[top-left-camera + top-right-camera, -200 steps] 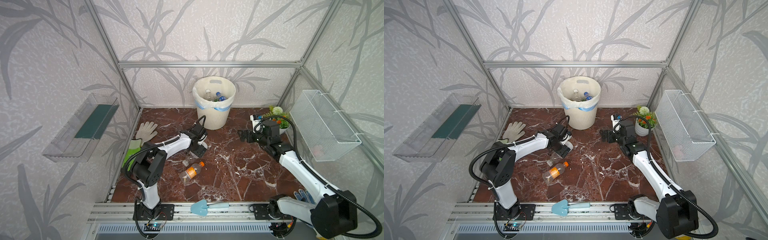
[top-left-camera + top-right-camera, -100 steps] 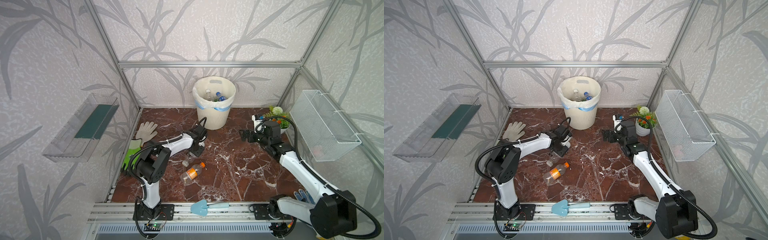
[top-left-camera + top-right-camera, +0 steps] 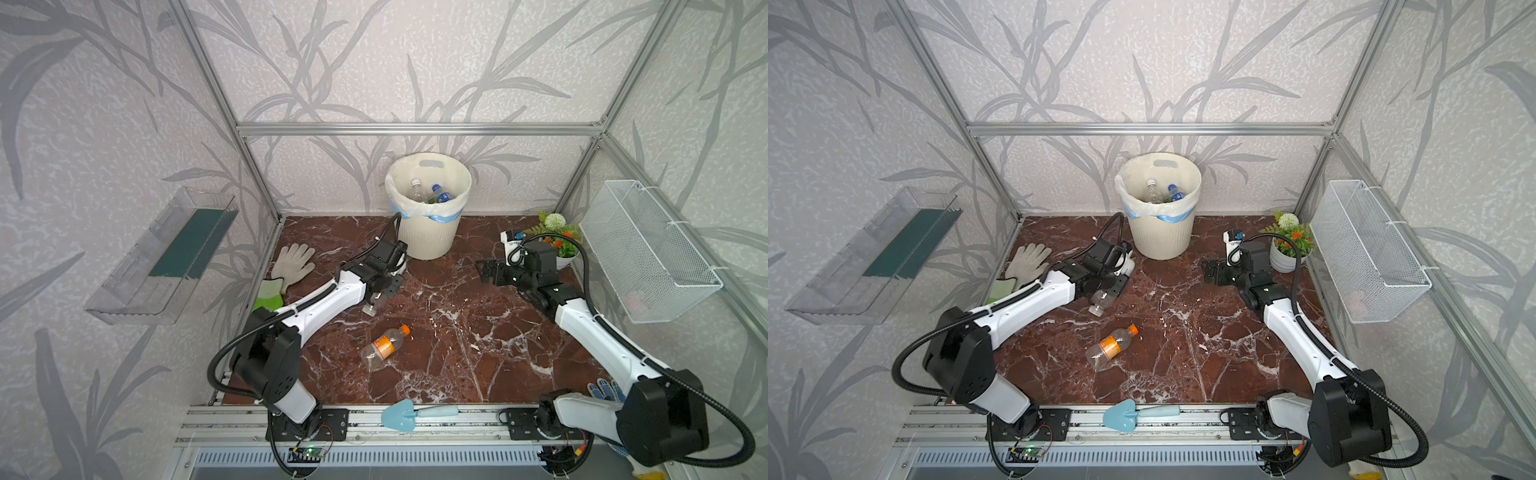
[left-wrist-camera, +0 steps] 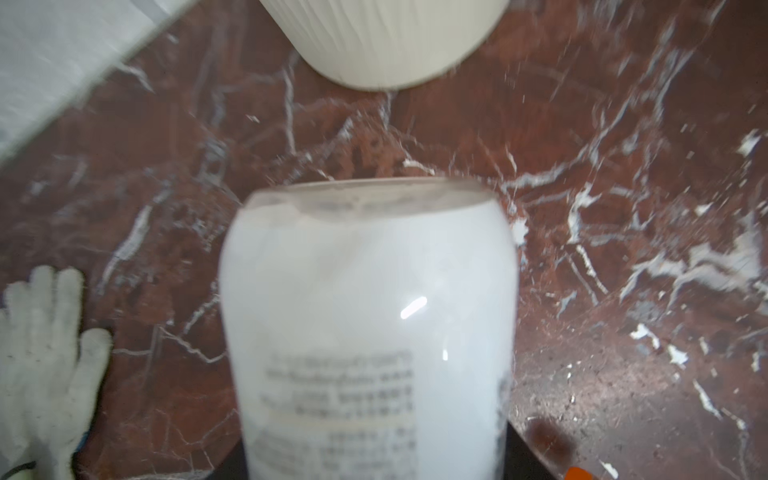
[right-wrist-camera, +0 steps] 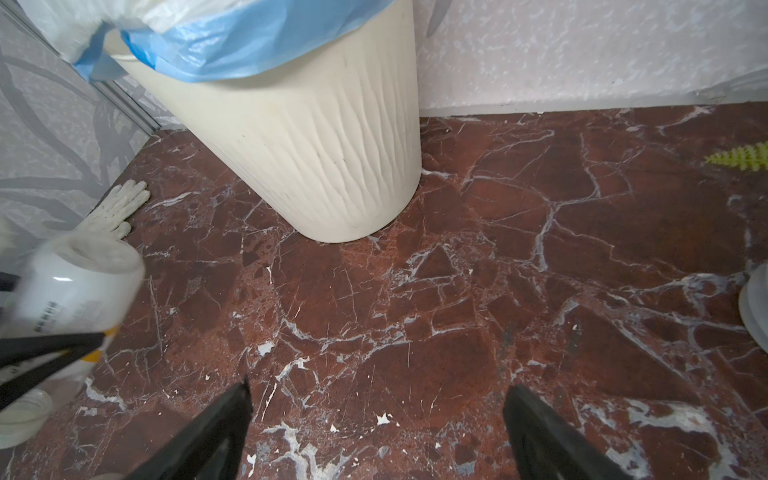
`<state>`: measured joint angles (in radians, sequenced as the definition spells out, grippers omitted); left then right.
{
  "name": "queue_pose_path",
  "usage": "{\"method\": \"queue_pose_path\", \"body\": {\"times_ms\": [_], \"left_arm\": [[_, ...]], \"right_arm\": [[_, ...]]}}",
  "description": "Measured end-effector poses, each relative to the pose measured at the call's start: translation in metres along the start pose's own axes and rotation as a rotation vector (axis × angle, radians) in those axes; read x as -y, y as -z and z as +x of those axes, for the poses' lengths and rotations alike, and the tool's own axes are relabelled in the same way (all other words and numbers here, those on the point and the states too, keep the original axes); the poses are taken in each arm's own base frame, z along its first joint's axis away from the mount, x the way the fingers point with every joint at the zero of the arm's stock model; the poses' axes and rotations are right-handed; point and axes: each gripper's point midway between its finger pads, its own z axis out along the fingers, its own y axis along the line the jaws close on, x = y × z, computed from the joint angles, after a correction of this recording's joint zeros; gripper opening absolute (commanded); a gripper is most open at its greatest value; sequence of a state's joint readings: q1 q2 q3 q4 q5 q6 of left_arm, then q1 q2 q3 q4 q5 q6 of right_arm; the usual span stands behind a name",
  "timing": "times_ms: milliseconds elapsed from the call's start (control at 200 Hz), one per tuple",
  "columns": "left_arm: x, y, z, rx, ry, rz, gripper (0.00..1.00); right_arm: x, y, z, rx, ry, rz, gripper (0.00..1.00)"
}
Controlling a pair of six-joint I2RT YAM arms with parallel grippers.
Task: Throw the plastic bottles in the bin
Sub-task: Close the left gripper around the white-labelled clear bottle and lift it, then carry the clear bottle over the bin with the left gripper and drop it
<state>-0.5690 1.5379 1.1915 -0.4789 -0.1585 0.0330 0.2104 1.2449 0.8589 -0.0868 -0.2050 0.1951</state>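
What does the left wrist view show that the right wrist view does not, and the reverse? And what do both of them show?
Only the left wrist view: a sliver of an orange cap.
Only the right wrist view: the open right gripper, the blue-tied liner bag and a green fern leaf.
Both: the white-labelled bottle, the bin with its ribbed wall, the white glove and the marble floor.
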Motion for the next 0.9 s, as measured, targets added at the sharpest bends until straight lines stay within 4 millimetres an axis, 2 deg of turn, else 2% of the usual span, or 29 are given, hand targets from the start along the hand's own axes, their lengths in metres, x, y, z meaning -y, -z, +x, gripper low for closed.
{"method": "queue_pose_path", "body": {"times_ms": [165,355,455,645,900], "left_arm": [[-0.031,0.061,-0.028,0.243,0.112,-0.066,0.53],[-0.064,0.146,-0.051,0.581,0.249,-0.101,0.53],[-0.075,0.189,-0.061,0.752,0.291,-0.1,0.53],[-0.076,0.259,-0.098,1.038,0.3,-0.022,0.52],[-0.062,0.309,-0.154,1.22,0.21,0.096,0.52]], "right_arm": [[-0.001,-0.009,0.013,-0.04,-0.026,-0.026,0.94],[0.0,-0.023,0.031,-0.105,-0.054,-0.04,0.93],[-0.002,-0.025,0.039,-0.136,-0.056,-0.044,0.93],[-0.01,-0.025,0.047,-0.165,-0.042,-0.054,0.92],[-0.016,-0.016,0.051,-0.15,-0.034,-0.054,0.92]]}}
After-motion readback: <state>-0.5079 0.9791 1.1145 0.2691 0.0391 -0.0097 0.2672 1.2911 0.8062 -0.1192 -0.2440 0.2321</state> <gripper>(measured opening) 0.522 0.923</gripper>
